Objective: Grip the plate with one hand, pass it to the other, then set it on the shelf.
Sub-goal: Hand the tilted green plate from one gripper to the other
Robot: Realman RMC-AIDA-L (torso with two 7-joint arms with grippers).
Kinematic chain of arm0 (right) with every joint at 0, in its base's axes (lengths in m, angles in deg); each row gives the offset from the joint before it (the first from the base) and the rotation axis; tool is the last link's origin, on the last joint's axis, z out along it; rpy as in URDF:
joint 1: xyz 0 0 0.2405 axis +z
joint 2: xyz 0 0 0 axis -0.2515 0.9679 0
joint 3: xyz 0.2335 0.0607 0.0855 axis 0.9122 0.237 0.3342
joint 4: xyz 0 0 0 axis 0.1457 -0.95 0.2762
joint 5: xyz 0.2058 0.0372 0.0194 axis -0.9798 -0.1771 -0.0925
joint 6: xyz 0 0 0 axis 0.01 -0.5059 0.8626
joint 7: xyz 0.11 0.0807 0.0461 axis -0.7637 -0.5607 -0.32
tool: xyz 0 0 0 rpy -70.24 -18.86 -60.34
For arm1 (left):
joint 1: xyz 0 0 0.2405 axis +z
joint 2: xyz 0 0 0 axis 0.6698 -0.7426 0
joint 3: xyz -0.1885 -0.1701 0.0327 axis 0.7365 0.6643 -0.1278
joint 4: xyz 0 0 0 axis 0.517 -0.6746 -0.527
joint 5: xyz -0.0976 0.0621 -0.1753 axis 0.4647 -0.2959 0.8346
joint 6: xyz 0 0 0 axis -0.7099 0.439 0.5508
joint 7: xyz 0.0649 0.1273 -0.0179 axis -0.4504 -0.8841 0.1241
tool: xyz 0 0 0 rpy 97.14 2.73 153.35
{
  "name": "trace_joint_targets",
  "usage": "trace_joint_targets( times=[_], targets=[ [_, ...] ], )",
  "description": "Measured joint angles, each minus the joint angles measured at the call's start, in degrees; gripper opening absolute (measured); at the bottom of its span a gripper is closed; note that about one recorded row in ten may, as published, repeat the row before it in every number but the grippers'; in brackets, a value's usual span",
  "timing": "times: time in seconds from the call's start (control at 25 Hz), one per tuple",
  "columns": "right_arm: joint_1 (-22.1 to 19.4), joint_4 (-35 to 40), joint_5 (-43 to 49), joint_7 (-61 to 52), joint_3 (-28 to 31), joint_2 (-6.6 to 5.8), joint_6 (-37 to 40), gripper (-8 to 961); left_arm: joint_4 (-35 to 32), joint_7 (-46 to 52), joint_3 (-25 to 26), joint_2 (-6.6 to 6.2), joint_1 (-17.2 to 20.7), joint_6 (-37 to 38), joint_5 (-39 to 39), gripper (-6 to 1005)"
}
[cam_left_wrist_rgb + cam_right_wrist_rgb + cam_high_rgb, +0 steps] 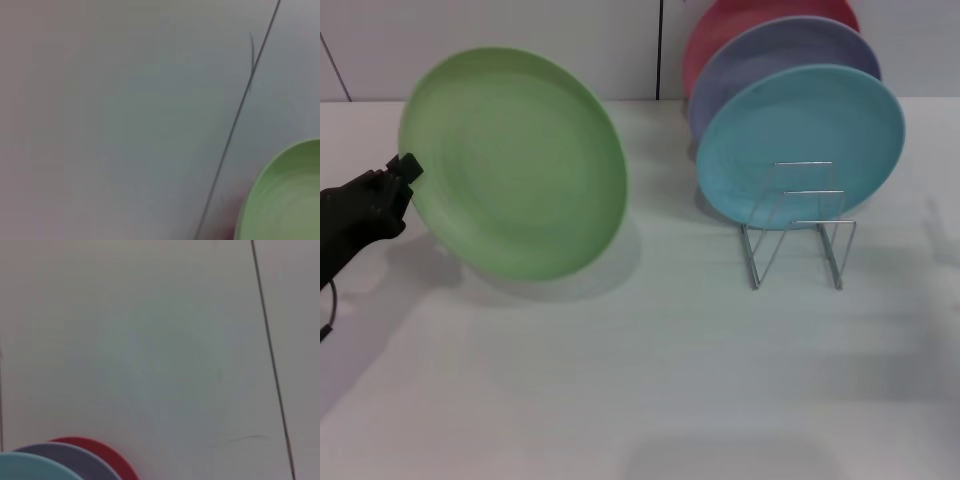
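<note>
Left pincer (pixel 408 168) apparently grips the plate (pixel 515 160) by its rim, upright over the desk (pixel 650 380); keep it steady for handover.

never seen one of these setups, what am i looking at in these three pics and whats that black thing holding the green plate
This is a two-armed robot at a white table. The wide picture comes from a camera on its head, looking forward and down. The black thing is its left gripper, pinching the rim of the light-green plate and holding it upright, tilted, above the table. To the right stands a small wire shelf, with a turquoise plate, a lavender plate and a red plate standing behind its front loops.

The other two pictures come from cameras on the wrists. The left one catches the green plate's edge. The right one shows the three stacked plates. The right gripper itself is not in view.
</note>
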Motion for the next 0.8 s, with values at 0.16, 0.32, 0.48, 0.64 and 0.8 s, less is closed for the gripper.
trace_joint_targets(
  times=[0.16,0.32,0.48,0.64,0.8],
  targets=[
    [-0.1,0.0,0.0,-1.0,-0.9,0.1,0.1,601,-7.8,-10.3,-0.1,0.24,-2.5,-1.0,5.8,34],
    [-0.1,-0.1,0.1,-1.5,-1.2,0.15,0.1,601,-11.1,-17.5,0.1,0.53,-3.7,-1.7,7.7,33],
    [-0.1,-0.8,1.5,-1.8,-1.3,0.16,0.2,602,-12.4,-22.3,0.4,0.62,-3.9,-2.1,9.3,32],
    [0.0,-0.9,2.2,-2.2,-1.3,0.16,0.3,602,-14.4,-26.6,0.5,0.63,-4.4,-2.1,10.2,31],
    [0.0,-2.0,2.7,-2.7,-1.3,0.16,2.4,603,-16.0,-31.1,0.6,0.63,-5.0,-1.9,11.1,30]
  ],
)
